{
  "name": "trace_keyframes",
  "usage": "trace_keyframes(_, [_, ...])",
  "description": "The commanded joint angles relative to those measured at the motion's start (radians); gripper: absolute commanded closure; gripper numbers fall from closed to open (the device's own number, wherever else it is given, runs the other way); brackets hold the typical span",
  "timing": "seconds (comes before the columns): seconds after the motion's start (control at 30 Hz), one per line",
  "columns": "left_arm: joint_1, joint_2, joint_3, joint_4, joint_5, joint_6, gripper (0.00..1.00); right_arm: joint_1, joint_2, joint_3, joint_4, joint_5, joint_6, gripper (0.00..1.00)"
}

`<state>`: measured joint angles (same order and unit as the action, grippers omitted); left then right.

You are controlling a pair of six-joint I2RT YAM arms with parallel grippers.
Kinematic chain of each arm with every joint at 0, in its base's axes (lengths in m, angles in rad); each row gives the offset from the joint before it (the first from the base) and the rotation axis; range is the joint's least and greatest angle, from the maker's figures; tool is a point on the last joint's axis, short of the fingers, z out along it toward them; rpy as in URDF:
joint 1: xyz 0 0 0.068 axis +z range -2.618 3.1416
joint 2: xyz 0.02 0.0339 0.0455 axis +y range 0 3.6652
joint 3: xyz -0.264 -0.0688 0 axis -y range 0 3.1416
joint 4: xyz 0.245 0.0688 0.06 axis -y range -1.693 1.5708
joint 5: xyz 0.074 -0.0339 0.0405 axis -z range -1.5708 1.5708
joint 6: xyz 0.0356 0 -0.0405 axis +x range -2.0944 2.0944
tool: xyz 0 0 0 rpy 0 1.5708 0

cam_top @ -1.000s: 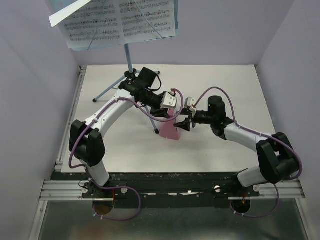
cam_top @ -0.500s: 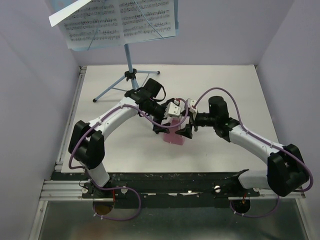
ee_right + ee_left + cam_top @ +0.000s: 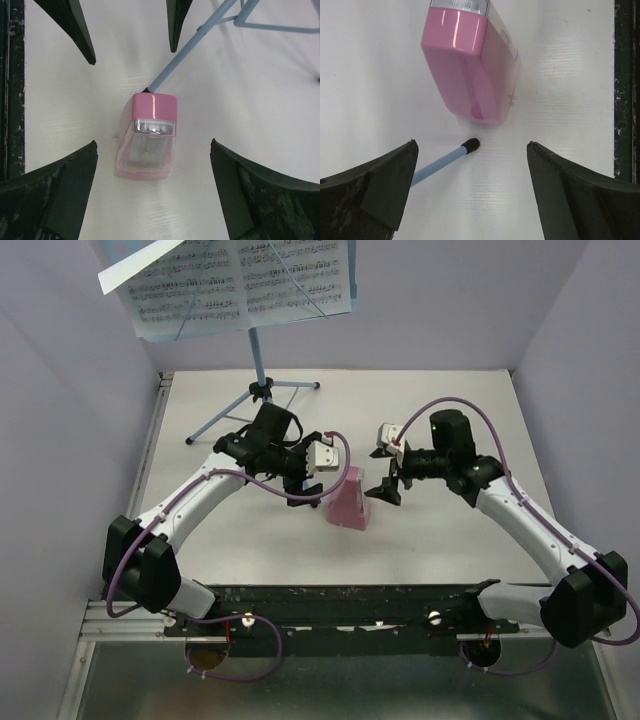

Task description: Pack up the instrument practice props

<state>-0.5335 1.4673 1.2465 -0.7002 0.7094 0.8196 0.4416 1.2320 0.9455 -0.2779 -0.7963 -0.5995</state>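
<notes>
Jaws of the left gripper (image 3: 303, 492) stand wide apart with nothing between them, well above the table (image 3: 450, 530) and aimed at the small pink metronome (image 3: 347, 500); the right gripper (image 3: 388, 473) is likewise spread and empty, facing the metronome from the other side. The metronome sits on the table between the two, touched by neither; whether this flanking pose comes before or after a grasp, and which arm, if either, will close on its narrow sides, I cannot tell. Just beside the metronome lies the black-capped tip of one tripod leg (image 3: 440, 162), close but seemingly not touching in the left wrist view; a grasp there probably needs care not to catch the leg. Further out, the light-blue music stand (image 3: 258, 355) is upright at the far left of the table, and the sheet-music pages (image 3: 240, 280) rest spread on its desk; both appear unpacked, so the task seems at an early stage. No box or bag shows in any view.
</notes>
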Motion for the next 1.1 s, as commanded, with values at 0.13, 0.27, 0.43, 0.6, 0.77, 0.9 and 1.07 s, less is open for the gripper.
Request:
trace_keyframes(0.13, [0.023, -0.114, -0.139, 0.215, -0.008, -0.236, 0.02, -0.014, 0.107, 0.404, -0.715, -0.011, -0.483, 0.04])
trace_keyframes(0.27, [0.027, -0.143, -0.225, 0.448, -0.030, -0.384, 0.05, -0.014, 0.254, 0.626, -0.949, 0.032, -0.505, 0.12])
trace_keyframes(0.43, [0.026, -0.137, -0.321, 0.678, 0.060, -0.522, 0.08, -0.014, 0.340, 0.740, -1.060, 0.095, -0.607, 0.16])
trace_keyframes(0.6, [0.021, -0.116, -0.332, 0.693, 0.127, -0.539, 0.12, -0.014, 0.360, 0.713, -1.031, 0.108, -0.753, 0.17])
trace_keyframes(0.77, [0.020, -0.085, -0.243, 0.503, 0.094, -0.361, 0.16, -0.014, 0.354, 0.688, -0.994, 0.072, -0.874, 0.15])
trace_keyframes(0.9, [0.073, -0.079, -0.220, 0.447, 0.117, -0.329, 0.16, -0.007, 0.415, 0.739, -1.041, 0.039, -0.962, 0.14])
trace_keyframes(1.07, [0.122, -0.143, -0.254, 0.404, 0.110, -0.275, 0.14, 0.031, 0.529, 0.867, -1.119, 0.017, -0.993, 0.14])
